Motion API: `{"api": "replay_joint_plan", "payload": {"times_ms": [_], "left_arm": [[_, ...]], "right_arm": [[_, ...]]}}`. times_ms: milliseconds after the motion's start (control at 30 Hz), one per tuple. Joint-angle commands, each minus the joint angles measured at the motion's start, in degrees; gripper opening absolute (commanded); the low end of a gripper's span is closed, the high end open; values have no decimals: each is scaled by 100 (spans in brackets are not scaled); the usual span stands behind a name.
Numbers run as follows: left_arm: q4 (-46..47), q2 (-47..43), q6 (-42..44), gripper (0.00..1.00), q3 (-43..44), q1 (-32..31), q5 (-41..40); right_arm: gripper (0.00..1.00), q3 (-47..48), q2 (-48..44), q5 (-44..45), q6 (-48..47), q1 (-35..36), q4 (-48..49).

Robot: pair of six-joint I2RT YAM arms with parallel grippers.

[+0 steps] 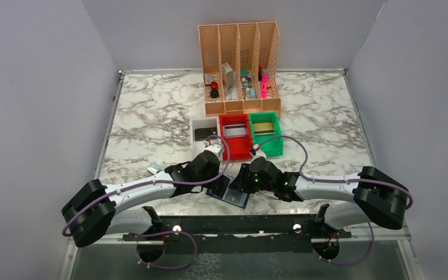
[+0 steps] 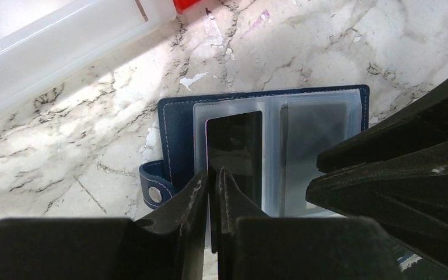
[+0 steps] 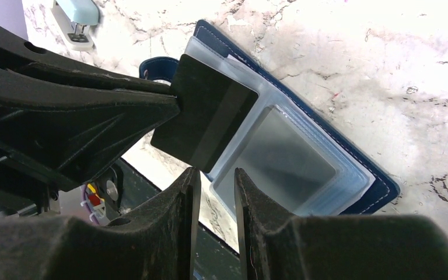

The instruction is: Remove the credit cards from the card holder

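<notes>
Two end effectors meet over the open card holder point(image 1: 228, 191), which lies flat on the marble table point(image 1: 151, 122) near its front edge. The left end effector point(image 2: 214, 178) pinches the near edge of a black credit card point(image 3: 207, 119), its fingers almost together, the card partly out of a see-through pocket. The right end effector point(image 3: 214, 178) sits at the holder's clear sleeve edge, fingers slightly apart; whether it grips the sleeve I cannot tell.

Bright overhead light; marble glare overexposed in wrist views
</notes>
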Motion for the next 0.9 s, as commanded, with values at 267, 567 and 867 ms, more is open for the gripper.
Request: {"api": "replay_joint_plan", "payload": {"times_ms": [267, 567, 867], "left_arm": [[561, -22, -12, 14, -139, -41, 670], [851, 3, -1, 14, -252, -39, 1065], [1246, 132, -101, 14, -320, -40, 1438]], "right_arm": [[33, 14, 275, -131, 0, 33, 237], [31, 20, 498, -59, 102, 28, 273], [29, -77, 461, 47, 191, 38, 280]]}}
